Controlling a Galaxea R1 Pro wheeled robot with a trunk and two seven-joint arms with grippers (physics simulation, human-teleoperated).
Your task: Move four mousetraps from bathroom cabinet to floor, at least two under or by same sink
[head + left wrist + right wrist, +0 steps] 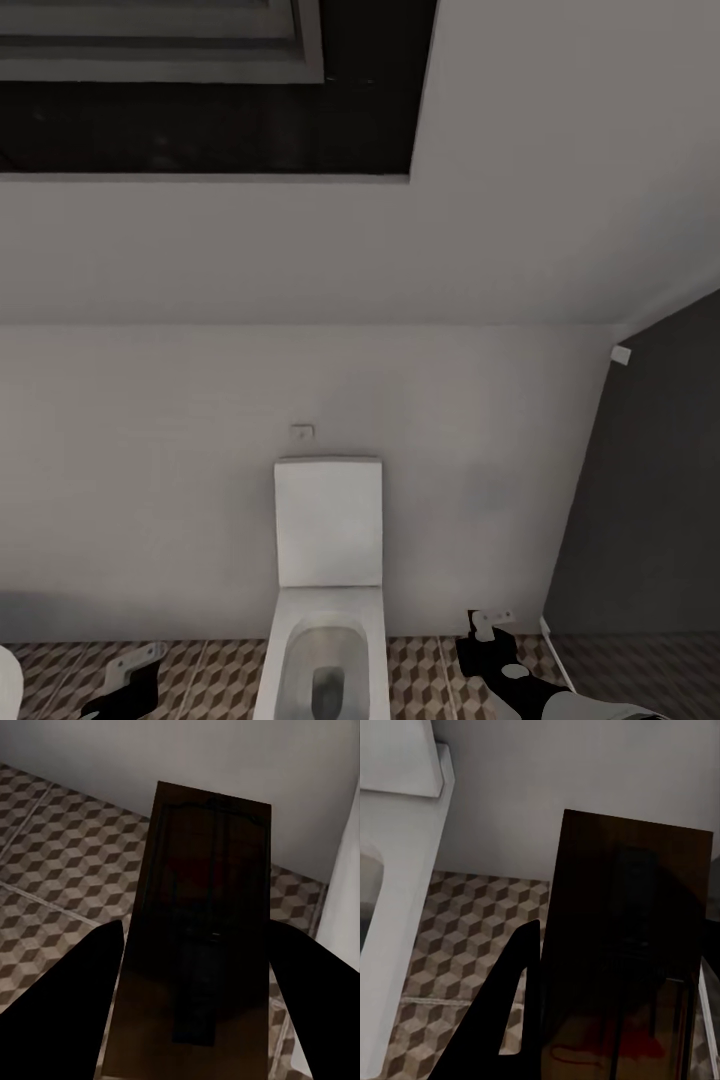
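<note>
Item one: your left gripper point(196, 945) is pinching a mousetrap point(202, 915), its dark fingers point(67, 1005) closing on either long edge of the board, which is jutting forward past the fingertips.

Item two: your right gripper point(607, 967) is pinching a second mousetrap point(630, 945), one finger point(510, 1005) lying against the board's edge, the red mark sitting near the gripper's base.

Item three: the bathroom floor point(60, 870) is lying beneath both grippers, cube-patterned.

Item four: a white toilet point(328, 590) is standing between your two arms, against the pale wall point(150, 480) ahead.
</note>
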